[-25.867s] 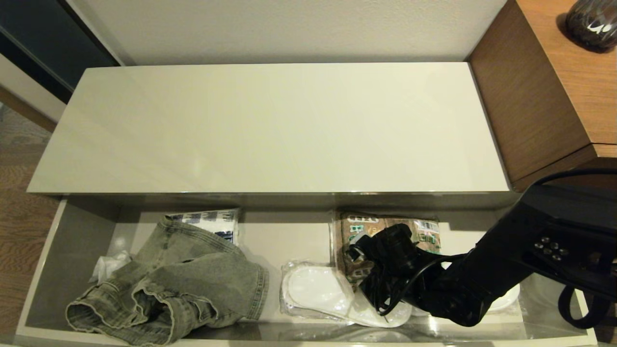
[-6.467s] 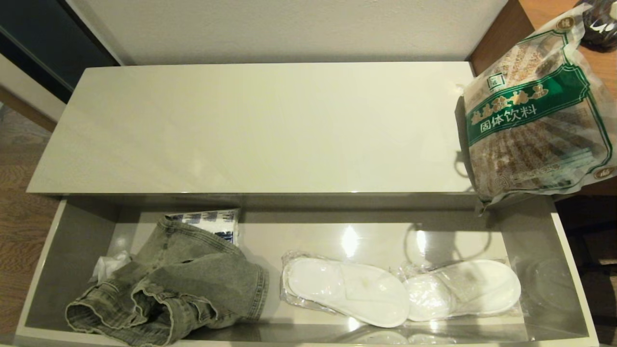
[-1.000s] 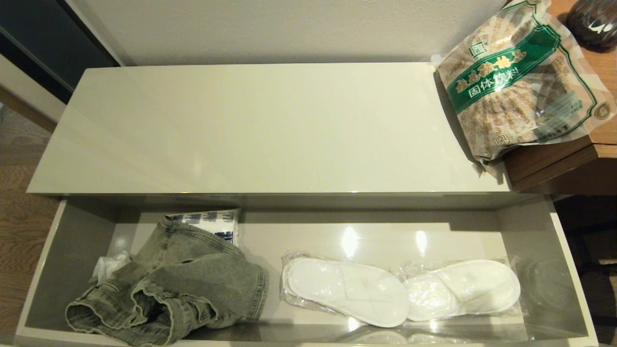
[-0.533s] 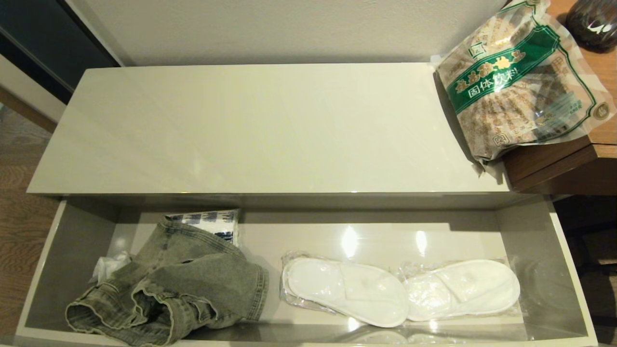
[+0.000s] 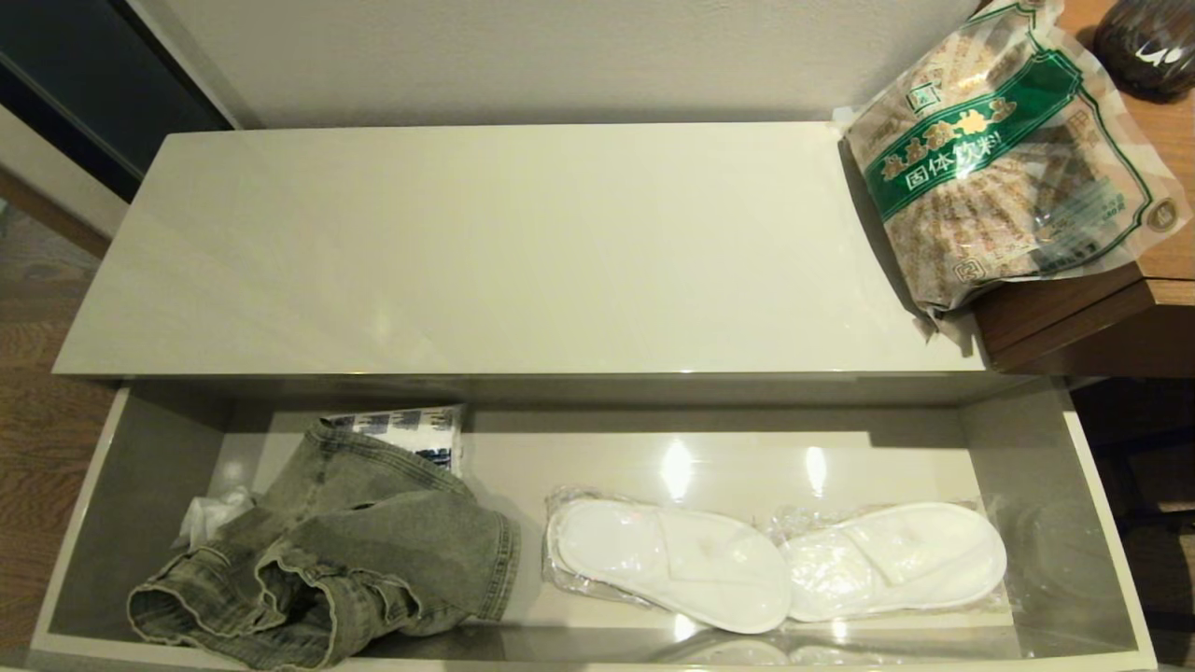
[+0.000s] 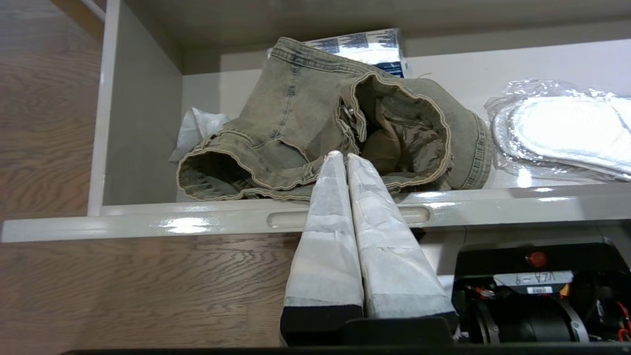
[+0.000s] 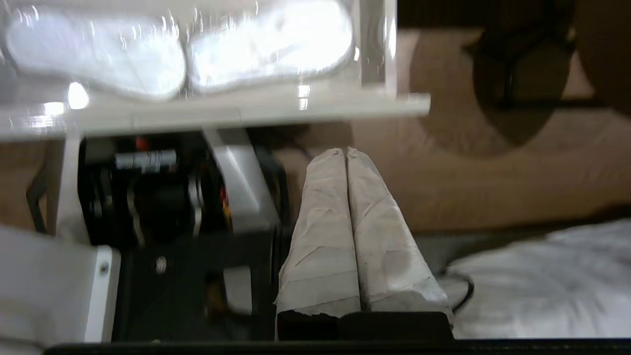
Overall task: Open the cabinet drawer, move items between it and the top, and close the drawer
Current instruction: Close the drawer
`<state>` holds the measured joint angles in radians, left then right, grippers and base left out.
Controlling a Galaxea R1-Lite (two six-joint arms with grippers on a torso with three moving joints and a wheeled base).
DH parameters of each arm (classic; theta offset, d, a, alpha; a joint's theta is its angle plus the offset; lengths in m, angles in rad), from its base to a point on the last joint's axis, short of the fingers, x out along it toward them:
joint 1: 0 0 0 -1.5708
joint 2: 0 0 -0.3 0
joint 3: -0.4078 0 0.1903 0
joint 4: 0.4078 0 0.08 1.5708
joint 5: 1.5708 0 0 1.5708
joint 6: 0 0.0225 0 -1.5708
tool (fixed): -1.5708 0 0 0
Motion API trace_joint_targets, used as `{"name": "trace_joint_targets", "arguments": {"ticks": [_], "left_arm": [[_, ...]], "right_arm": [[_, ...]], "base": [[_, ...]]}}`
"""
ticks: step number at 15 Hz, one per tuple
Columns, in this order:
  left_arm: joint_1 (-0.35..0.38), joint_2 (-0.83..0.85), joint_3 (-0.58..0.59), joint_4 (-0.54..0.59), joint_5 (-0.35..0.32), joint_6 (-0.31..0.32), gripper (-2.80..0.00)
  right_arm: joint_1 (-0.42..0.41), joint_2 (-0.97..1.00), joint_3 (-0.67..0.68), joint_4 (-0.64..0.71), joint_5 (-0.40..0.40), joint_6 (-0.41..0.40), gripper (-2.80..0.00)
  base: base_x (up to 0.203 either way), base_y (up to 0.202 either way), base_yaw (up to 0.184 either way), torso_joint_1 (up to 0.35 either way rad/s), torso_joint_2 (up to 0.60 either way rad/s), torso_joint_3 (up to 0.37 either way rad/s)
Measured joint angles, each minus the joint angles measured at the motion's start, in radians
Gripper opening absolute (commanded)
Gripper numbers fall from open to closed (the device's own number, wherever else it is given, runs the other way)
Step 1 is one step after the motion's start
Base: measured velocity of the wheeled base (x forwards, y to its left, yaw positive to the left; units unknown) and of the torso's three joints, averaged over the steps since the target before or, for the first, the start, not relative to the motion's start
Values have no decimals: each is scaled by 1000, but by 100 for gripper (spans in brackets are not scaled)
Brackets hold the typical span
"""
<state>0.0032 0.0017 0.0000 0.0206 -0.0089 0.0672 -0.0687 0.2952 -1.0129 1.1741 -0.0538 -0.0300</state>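
Observation:
The cabinet drawer (image 5: 131, 504) stands pulled open below the cream top (image 5: 504, 252). A crumpled grey-green denim garment (image 5: 336, 560) lies in its left half, also filling the left wrist view (image 6: 315, 118). The clear bag of brown granules with a green band (image 5: 1008, 149) rests at the top's far right end, leaning partly onto the wooden unit. Neither arm shows in the head view. My left gripper (image 6: 343, 155) is shut and empty, hovering just outside the drawer's front face (image 6: 197, 222) near the denim. My right gripper (image 7: 345, 150) is shut and empty, low beside the drawer's right front corner.
White slippers in clear plastic (image 5: 775, 565) lie in the drawer's right half. A blue-and-white packet (image 5: 411, 429) and white tissue (image 5: 205, 513) sit behind and beside the denim. A brown wooden unit (image 5: 1092, 317) with a dark vase (image 5: 1148, 42) adjoins on the right.
The right arm carried the bag of granules out of the drawer and left it on the top's right end. Over the last second nothing has visibly moved.

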Motion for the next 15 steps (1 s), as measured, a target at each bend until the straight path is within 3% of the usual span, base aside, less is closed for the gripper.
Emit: {"name": "trace_joint_targets", "arguments": {"ticks": [3, 7, 12, 15], "left_arm": [[1, 0, 0, -1, 0, 0, -280], [-1, 0, 0, 0, 1, 0, -280], [-1, 0, 0, 0, 1, -1, -280], [0, 0, 0, 0, 1, 0, -280]], "right_arm": [[36, -54, 46, -111, -17, -12, -280], [64, -174, 241, -284, -46, -84, -280], [69, -248, 585, -752, -163, -130, -280], [69, -259, 809, -1108, -159, -146, -280]], "base": [[0, 0, 0, 0, 0, 0], [0, 0, 0, 0, 0, 0], [0, 0, 0, 0, 0, 0], [0, 0, 0, 0, 0, 0]]}}
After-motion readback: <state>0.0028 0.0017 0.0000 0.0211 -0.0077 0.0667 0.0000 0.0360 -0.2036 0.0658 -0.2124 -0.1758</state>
